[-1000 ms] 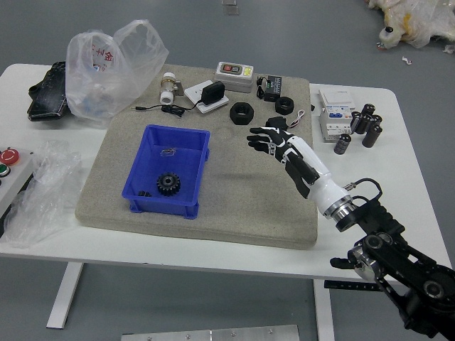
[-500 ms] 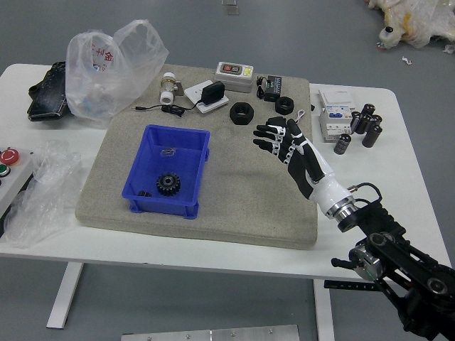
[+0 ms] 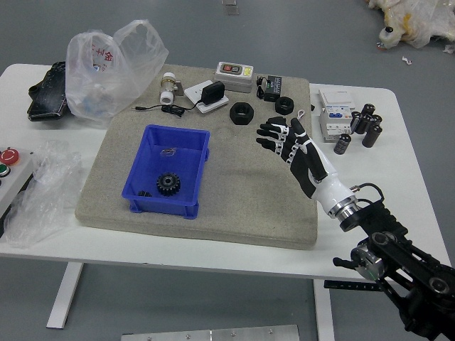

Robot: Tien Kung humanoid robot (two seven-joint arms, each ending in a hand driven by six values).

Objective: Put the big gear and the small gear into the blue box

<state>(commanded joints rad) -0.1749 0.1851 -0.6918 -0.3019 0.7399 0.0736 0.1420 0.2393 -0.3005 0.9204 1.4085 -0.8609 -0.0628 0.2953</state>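
Right hand (image 3: 298, 150): over the right part of the grey mat (image 3: 249, 202), fingers apart and grasping nothing.
Latest change: this hand has drawn slightly back to the right, away from the blue box (image 3: 200, 170), and its fingers sit a little differently; nothing on the mat or in the box has moved.
Big gear: the toothed black gear (image 3: 168, 184) lies flat on the box floor, towards the near wall.
Small gear: a small dark piece (image 3: 144, 194) lies in the box's near left corner, likely this gear, though its teeth are too small to make out.
Also in the box: a small item (image 3: 168, 151) near the far wall, too small to name.
Meaning for the task: both gears appear to be placed, so the shift reads as a retreat after the work.
Next move: the arm likely needs only to withdraw, keeping clear of the black rings (image 3: 242, 113) at the mat's far side.
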